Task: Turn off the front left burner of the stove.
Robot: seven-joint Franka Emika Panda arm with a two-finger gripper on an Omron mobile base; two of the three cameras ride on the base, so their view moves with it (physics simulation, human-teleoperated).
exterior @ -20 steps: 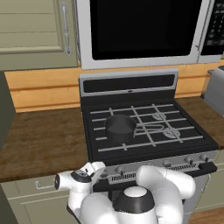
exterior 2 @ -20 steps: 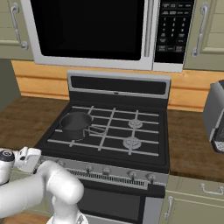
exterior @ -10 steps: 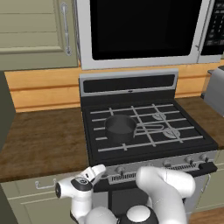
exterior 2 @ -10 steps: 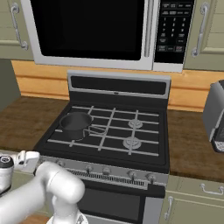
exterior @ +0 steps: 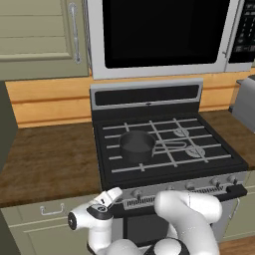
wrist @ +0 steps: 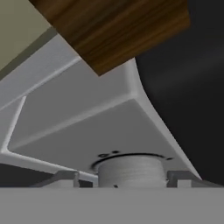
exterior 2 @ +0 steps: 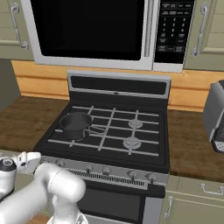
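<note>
A: Where is the black gas stove with the steel-grey front (exterior: 149, 191)?

B: Middle of both base views, between wooden counter stretches, under the silver-framed black-door microwave (exterior: 159, 35). Its front left burner, round and black under grate bars (exterior 2: 74, 131), sits at the cooktop's near-left, about 9 o'clock from the pale-capped right burners.

A: Anything on it?

B: A small dark grey saucepan (exterior: 136, 145) rests on the left grates, handle pointing toward 3 o'clock.

A: And the arm's two-finger gripper (wrist: 124, 178)?

B: Low at the stove's front-left corner. In the hand view a round ribbed silver knob (wrist: 131, 170) lies at 6 o'clock, between the two small grey fingertips (wrist: 65, 178).

A: Are the fingers apart or clamped?

B: They stand on either side of the knob, close to it. Whether they press on it, I cannot tell.

A: Above the knob?

B: The grey stove corner, and the brown wooden counter edge (wrist: 113, 30) at 12 o'clock.
</note>
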